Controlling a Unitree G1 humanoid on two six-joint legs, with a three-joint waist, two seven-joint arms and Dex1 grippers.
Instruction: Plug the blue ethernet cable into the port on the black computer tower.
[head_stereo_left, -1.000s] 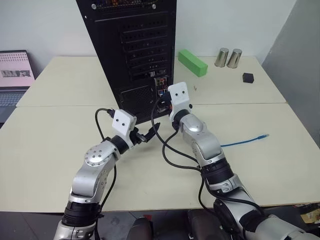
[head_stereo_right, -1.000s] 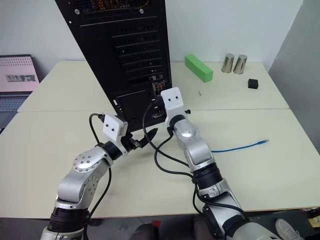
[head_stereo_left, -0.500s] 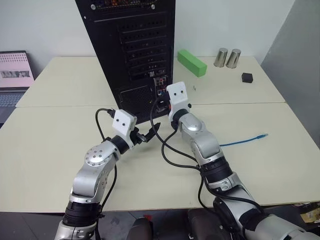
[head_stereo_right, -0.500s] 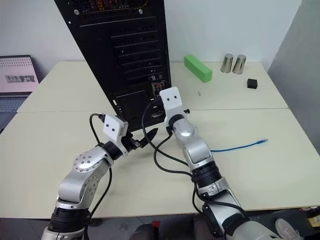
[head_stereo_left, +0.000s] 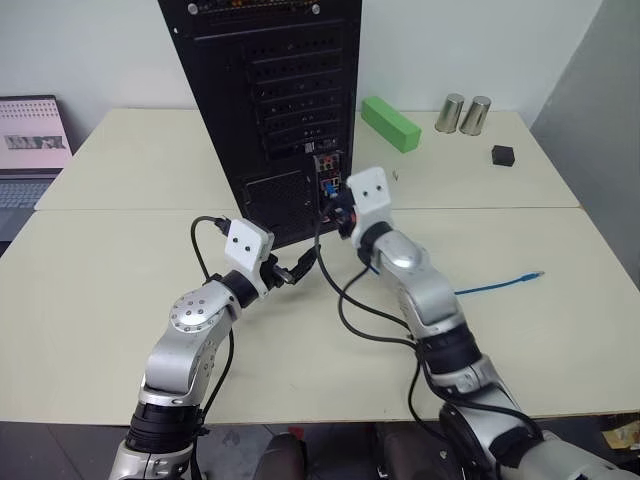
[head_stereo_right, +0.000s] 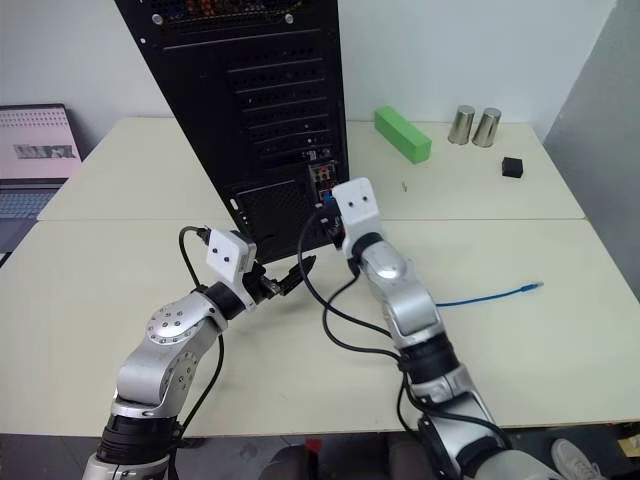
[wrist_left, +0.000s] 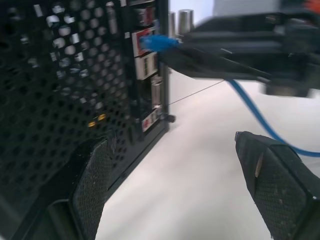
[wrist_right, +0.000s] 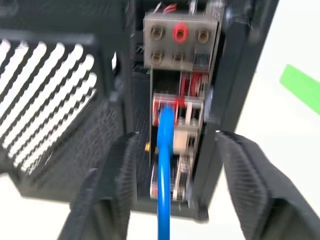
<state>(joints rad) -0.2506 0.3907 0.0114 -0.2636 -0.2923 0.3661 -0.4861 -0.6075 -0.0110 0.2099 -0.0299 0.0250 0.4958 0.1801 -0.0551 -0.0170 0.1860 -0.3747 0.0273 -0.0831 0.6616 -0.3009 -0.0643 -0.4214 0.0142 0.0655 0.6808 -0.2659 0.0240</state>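
The blue ethernet cable (wrist_right: 164, 165) runs straight into the port (wrist_right: 167, 106) in the connector strip low on the rear of the black computer tower (head_stereo_left: 270, 90), its plug apparently seated, while the right hand (wrist_right: 172, 165) sits just off the panel with fingers spread either side of the cord, gripping nothing. The left hand (wrist_left: 185, 185) hovers close beside the tower's lower corner, also spread and empty. The cord trails under the right arm and across the table (head_stereo_left: 120, 290) to its free end (head_stereo_left: 533, 274) lying well to the right. The step in hand looks like release and withdrawal; doing it well means backing straight along the cord's line so neither finger snags it and tugs the plug loose. Room is tight at the panel, where both hands crowd the tower, but the table behind and to the right is open, with the green block (head_stereo_left: 387, 123), two metal cans (head_stereo_left: 463, 114) and small black cube (head_stereo_left: 501, 154) well apart.
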